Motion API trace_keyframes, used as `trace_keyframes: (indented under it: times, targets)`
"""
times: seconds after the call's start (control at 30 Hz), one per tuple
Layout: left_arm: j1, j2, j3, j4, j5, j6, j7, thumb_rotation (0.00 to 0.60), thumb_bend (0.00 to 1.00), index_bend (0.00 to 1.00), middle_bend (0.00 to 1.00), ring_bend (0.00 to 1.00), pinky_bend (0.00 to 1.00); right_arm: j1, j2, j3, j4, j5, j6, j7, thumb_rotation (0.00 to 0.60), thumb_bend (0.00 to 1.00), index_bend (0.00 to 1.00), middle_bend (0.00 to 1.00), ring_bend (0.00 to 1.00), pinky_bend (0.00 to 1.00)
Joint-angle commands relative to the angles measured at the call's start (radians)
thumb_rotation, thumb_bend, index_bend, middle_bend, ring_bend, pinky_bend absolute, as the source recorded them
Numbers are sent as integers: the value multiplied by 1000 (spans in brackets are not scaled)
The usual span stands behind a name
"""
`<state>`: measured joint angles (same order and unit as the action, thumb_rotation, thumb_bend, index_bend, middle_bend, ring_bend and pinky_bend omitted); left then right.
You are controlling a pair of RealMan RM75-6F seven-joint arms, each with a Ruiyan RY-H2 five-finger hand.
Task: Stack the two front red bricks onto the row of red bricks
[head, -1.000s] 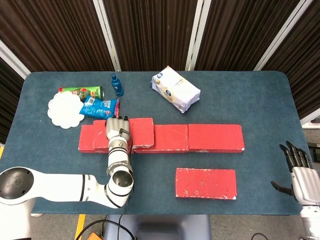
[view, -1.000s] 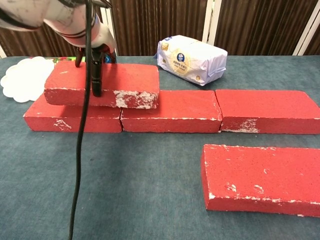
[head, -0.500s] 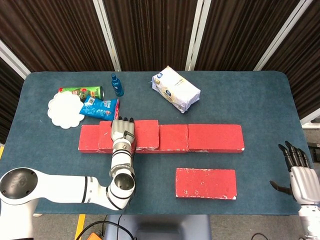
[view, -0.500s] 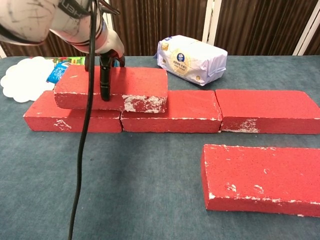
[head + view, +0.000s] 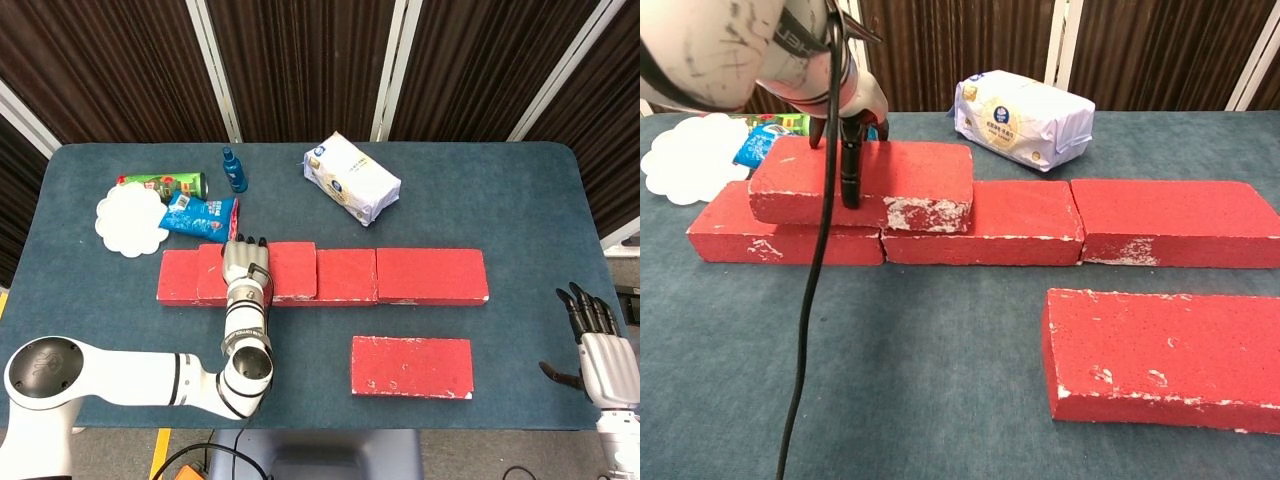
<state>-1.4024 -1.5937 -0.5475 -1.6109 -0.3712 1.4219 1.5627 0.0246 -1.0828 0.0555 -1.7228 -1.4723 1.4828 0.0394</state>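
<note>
My left hand (image 5: 245,266) grips a red brick (image 5: 292,269) from above. That brick is held just above the left part of the row of red bricks (image 5: 430,276), over the seam between the row's two left bricks. In the chest view the left hand's thumb (image 5: 850,172) runs down the front face of this upper brick (image 5: 915,172), with the other fingers behind it. A second loose red brick (image 5: 411,367) lies flat in front of the row, to the right (image 5: 1165,355). My right hand (image 5: 600,345) hangs open at the table's right edge, holding nothing.
Behind the row lie a white bag (image 5: 352,180), a blue bottle (image 5: 233,170), a green can (image 5: 165,184), a blue packet (image 5: 200,213) and a white doily (image 5: 130,221). A black cable (image 5: 815,300) hangs across the left of the chest view.
The left hand has carried its brick a little to the right and lowered it toward the row. The right hand has hardly moved.
</note>
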Motion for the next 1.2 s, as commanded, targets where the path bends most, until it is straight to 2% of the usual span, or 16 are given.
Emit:
trace_keyframes:
  times: [0.03, 1.2]
  targets:
    - [0, -3, 0, 2, 1, 1, -1, 600, 200, 0, 97, 48, 251, -1, 0, 0, -1, 0, 1, 0, 600, 0, 80, 28, 33, 0]
    - [-17, -64, -20, 60, 11, 26, 16, 600, 201, 0, 38, 0, 229, -6, 8, 4, -6, 5, 8, 12, 600, 0, 80, 28, 33, 0]
